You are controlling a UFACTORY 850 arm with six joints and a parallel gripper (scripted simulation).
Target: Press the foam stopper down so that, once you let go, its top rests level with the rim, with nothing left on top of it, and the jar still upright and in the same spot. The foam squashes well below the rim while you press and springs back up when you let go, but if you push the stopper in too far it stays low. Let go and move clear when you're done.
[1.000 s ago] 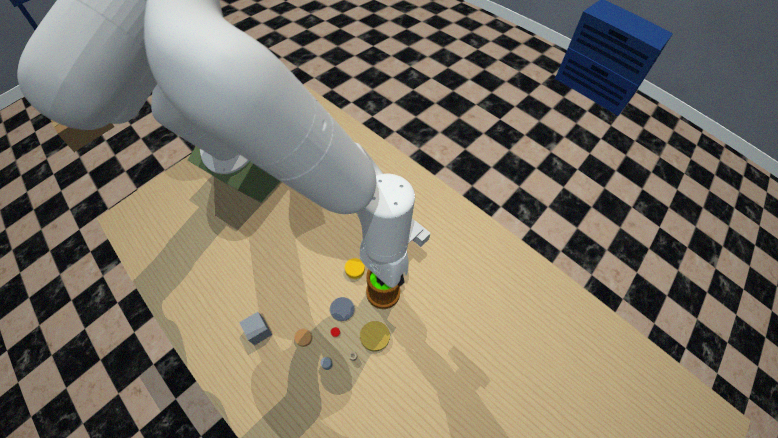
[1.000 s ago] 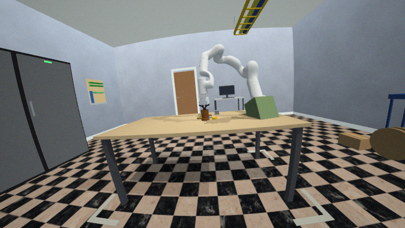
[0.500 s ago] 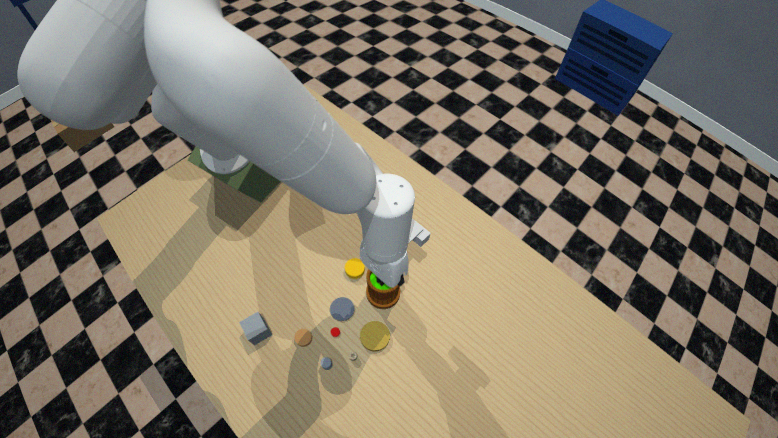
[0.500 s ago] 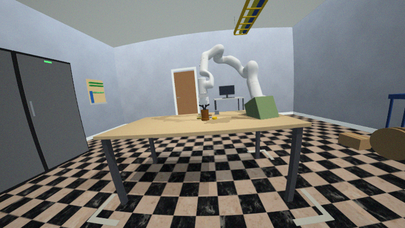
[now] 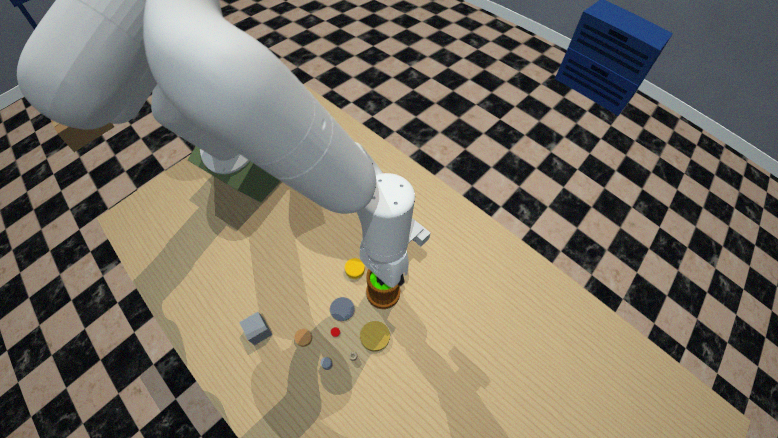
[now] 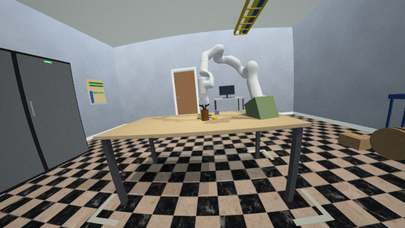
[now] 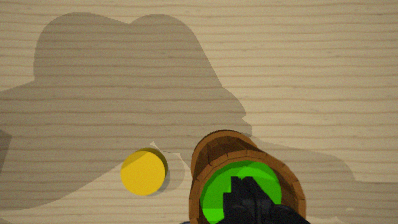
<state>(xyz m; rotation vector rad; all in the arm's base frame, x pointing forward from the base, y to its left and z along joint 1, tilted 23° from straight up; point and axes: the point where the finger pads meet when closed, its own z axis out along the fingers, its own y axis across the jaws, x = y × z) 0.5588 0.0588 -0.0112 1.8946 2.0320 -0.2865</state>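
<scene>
A brown jar (image 5: pixel 383 295) stands upright on the wooden table, with a bright green foam stopper (image 5: pixel 375 283) in its mouth. In the wrist view the stopper (image 7: pixel 241 192) fills the jar's opening inside the brown rim (image 7: pixel 246 177). My gripper (image 7: pixel 240 195) is shut, with nothing between its fingers. It points straight down with its dark fingertips on or just over the stopper's top. I cannot tell the stopper's height against the rim. In the exterior view the jar (image 6: pixel 204 114) sits under my gripper (image 6: pixel 203 107).
A yellow disc (image 5: pixel 354 267) lies just left of the jar, also in the wrist view (image 7: pixel 143 171). A grey disc (image 5: pixel 341 308), an olive disc (image 5: pixel 374 335), a small red disc (image 5: pixel 335 331), an orange disc (image 5: pixel 302 337) and a grey cube (image 5: pixel 254 327) lie in front. A green block (image 6: pixel 261 107) holds the arm's base.
</scene>
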